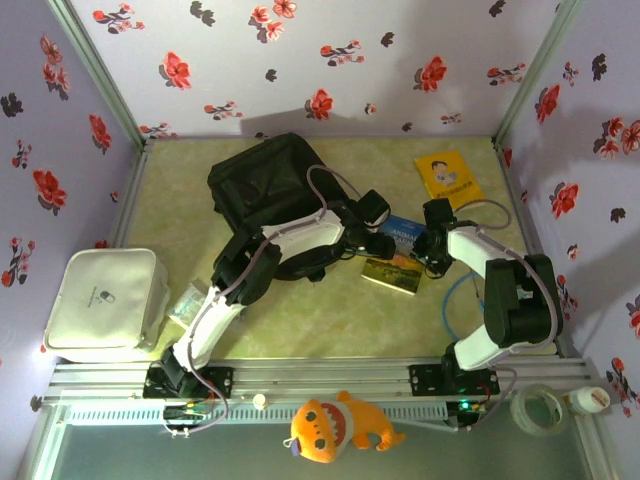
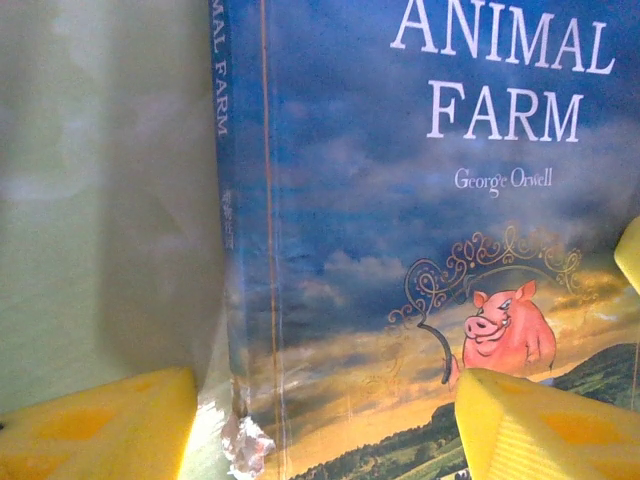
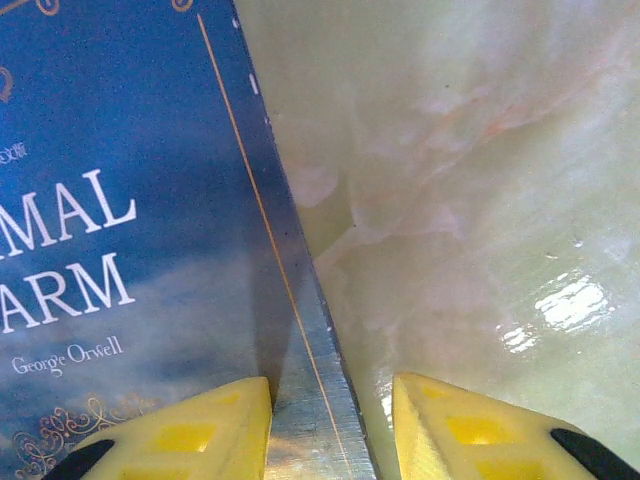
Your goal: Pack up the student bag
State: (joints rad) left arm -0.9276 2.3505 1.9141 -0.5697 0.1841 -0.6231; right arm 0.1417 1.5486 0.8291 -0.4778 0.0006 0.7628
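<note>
Yellow pads (image 2: pixel 100 425) of my left gripper (image 2: pixel 325 425) stand wide astride the spine of the Animal Farm book (image 2: pixel 400 250). My right gripper (image 3: pixel 330 425), open more narrowly, straddles the book's other long edge. I judge the book is not yet in hand. Next, one gripper must close on an edge and carry the book to the student bag (image 1: pixel 270 185), just left of the book.

2 white-black arms (image 1: pixel 300 240), yellow-padded hands (image 3: pixel 330 430)

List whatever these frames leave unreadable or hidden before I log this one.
Top view: book side edges hidden under both arms.
Top view: bag zips lost in black fabric; left arm covers its near side.
Right wrist view: right gripper straddles book edge; touching or hovering can't be judged from above.
</note>
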